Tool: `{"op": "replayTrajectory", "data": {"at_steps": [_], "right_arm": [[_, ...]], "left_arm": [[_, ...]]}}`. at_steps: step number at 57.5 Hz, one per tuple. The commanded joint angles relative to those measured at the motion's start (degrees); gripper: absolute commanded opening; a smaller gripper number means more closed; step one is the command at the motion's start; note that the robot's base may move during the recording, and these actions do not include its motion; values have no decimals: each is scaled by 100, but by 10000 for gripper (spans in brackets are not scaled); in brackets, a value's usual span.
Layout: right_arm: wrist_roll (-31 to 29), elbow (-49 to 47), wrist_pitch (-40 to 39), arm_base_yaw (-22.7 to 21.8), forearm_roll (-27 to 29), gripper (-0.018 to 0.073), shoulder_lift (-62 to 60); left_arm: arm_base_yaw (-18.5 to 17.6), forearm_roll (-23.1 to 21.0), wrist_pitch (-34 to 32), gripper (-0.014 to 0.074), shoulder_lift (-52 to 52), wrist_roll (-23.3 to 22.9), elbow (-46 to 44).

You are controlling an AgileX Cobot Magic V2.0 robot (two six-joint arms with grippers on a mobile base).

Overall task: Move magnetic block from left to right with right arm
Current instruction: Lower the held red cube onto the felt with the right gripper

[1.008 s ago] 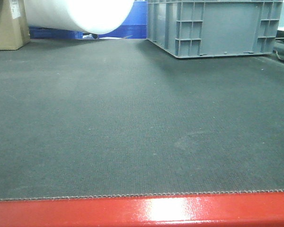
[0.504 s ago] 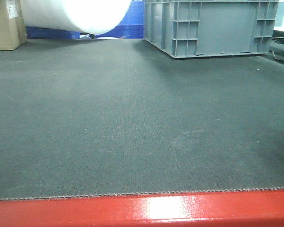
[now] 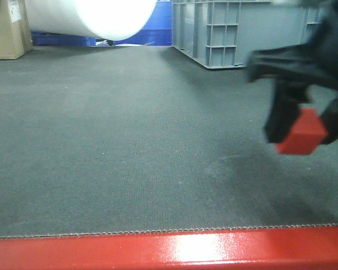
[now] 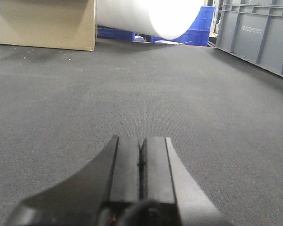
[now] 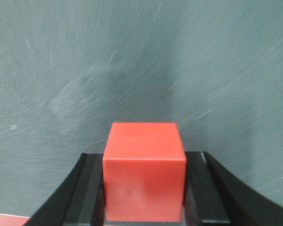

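Observation:
The magnetic block (image 3: 302, 133), a small plain red cube, hangs above the dark mat at the right of the front view. My right gripper (image 3: 306, 125) is shut on it, a black finger on each side. From the right wrist the cube (image 5: 144, 169) fills the space between the fingers (image 5: 90, 188), with blurred grey mat beneath. Well above the mat, my left gripper (image 4: 141, 162) shows in the left wrist view, its two pads pressed together and nothing between them.
A grey crate (image 3: 231, 31) stands at the back right. A white roll (image 3: 93, 17), a blue bin (image 3: 152, 28) and a cardboard box (image 3: 8, 28) line the back left. A red table edge (image 3: 169, 253) runs along the front of the mat (image 3: 129, 140).
My right arm has come into the front view from the right, carrying the red cube; it did not show in the earlier frames. The view itself shifted slightly.

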Motion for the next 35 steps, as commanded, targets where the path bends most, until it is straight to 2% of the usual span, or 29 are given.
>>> {"op": "replayTrajectory", "data": {"at_steps": [1,8,16,25,35], "right_arm": [[211,-778,572,296,-124,237,338],[211,-1537,1238,611,-18,237,961],[211,-2286,1566,847,221,237,1644],[211,-2986,1933,932,699,237,2292],[211,-3552,2199,957,804,237,2766]], "left_arm": [[-1,-15,-449,-126,-62,-41,39],[-1,-15,-449,-126,-62,-41,39],[-1,-15,-449,-126,-62,-41,39],[-1,-15,-449,-126,-62,-41,39],[-1,-15,-449,-126,-62,-41,39]]}}
